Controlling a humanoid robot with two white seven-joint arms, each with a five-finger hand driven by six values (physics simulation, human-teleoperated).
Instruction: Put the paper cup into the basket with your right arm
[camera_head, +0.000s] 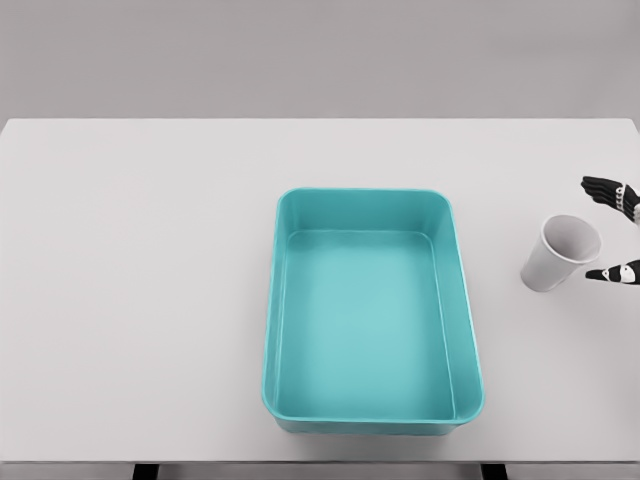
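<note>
While the teal basket sits mid-table, the paper cup stands near the right edge; the right hand flanks it, fingers spread, grasping nothing.

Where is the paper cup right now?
In the head view the paper cup stands on the white table at the right, just right of the teal basket, between the spread fingertips of the right hand.

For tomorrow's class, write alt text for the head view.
A white paper cup stands right of an empty teal basket on a white table. The right hand enters at the right edge, fingers spread around the cup.
</note>
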